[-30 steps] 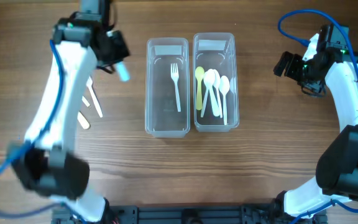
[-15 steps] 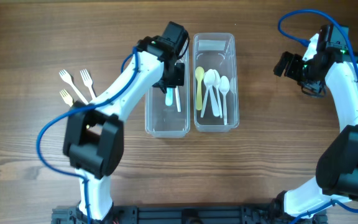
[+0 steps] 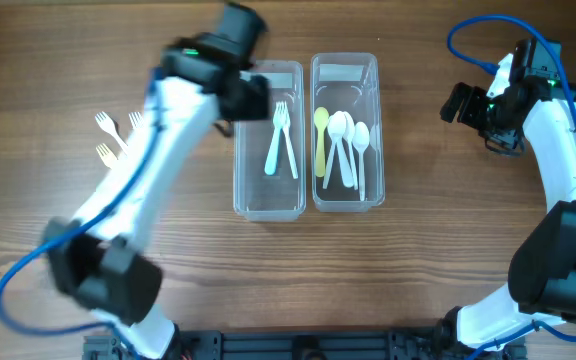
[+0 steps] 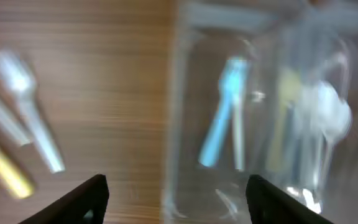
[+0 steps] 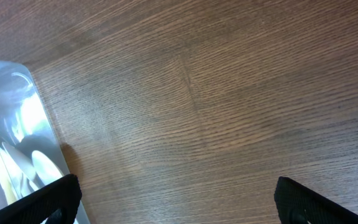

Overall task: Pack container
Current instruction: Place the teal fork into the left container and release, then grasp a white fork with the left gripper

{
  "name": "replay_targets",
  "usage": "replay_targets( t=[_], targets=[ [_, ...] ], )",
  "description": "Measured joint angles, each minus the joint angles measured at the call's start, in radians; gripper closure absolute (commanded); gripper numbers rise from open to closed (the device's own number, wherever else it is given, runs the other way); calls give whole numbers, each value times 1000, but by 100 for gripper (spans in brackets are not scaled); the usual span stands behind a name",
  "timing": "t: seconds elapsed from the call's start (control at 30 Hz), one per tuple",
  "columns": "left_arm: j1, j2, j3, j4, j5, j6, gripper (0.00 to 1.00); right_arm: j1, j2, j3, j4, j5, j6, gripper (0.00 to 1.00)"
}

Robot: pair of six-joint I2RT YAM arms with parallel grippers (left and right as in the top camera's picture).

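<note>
The blue fork point(image 3: 274, 150) lies in the left container point(image 3: 240, 190) beside a white fork point(image 3: 287, 145). The left gripper point(image 4: 176, 199), fingers apart and empty, would do best, I'd say, to take one of the loose forks point(image 3: 108, 135) squarely across its handle. The right gripper point(image 5: 179, 202) hangs spread wide over the table point(image 5: 229, 93). Blur smears the left arm point(image 3: 158, 150), so I cannot count the forks beside it.

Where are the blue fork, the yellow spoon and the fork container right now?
blue fork point(image 3: 272, 156), overhead view, on its handle.
yellow spoon point(image 3: 321, 119), overhead view, on its bowl.
fork container point(image 3: 268, 198), overhead view, on the bare floor at its near end.
</note>
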Motion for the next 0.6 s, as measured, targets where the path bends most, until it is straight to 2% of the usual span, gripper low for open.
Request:
replay_targets(
  t=[0.13, 0.23, 0.33, 0.47, 0.6],
  targets=[
    [214, -26, 0, -35, -45, -59, 25, 0, 0, 0, 0, 0, 0, 1],
    [337, 0, -50, -13, -37, -92, 30, 0, 0, 0, 0, 0, 0, 0],
    [446, 46, -157, 86, 18, -113, 34, 0, 0, 0, 0, 0, 0, 0],
    [482, 105, -252, 156, 70, -88, 30, 0, 0, 0, 0, 0, 0, 0],
    [480, 137, -313, 186, 95, -51, 34, 0, 0, 0, 1, 0, 0, 0]
  ],
)
